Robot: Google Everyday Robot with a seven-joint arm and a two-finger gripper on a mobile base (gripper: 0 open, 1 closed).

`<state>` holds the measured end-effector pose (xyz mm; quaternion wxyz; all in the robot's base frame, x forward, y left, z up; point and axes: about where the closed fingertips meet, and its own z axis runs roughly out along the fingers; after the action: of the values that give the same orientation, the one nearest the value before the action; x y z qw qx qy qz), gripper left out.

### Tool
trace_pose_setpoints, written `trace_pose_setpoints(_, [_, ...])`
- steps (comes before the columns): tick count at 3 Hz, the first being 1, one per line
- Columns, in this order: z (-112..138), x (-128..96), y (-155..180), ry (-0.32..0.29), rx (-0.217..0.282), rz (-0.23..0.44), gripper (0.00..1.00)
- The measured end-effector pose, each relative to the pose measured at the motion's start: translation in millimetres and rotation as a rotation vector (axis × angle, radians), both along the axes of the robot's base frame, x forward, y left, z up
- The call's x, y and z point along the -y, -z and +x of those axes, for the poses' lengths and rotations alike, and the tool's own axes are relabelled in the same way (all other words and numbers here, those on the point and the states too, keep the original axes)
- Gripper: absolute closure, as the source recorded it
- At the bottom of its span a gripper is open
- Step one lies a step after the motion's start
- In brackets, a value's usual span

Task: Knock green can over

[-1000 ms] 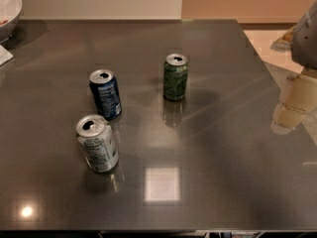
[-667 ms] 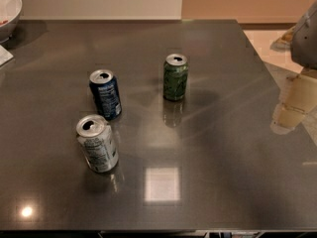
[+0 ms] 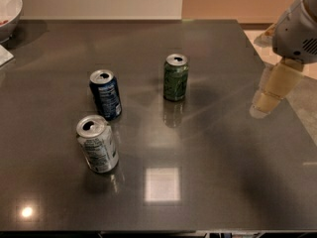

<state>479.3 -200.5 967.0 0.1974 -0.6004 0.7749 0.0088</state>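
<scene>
Looks like the approach step: the green can point(image 3: 176, 78) is seen upright mid-table, right of the dark blue can point(image 3: 105, 94), while the gripper point(image 3: 267, 99) is held well apart at the right edge of the table point(image 3: 223, 182) (fully open), so a leftward reach and shove is needed.

Likely a kitchen or break room: glossy dark counter point(image 3: 213, 152), white bowl point(image 3: 9, 8) at ten o'clock. Gripper point(image 3: 266, 104) hangs at three o'clock.
</scene>
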Motion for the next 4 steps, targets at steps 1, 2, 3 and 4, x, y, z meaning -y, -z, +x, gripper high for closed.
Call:
trace_pose_setpoints(1, [35, -24, 12, -0.037, 0.000, 0.102, 0.00])
trace_pose_setpoints(2, [69, -53, 24, -0.065, 0.004, 0.203, 0.00])
trace_pose_setpoints(3, [92, -83, 37, -0.087, 0.001, 0.301, 0.00])
trace_pose_setpoints(4, [110, -113, 53, -0.099, -0.006, 0.400, 0.00])
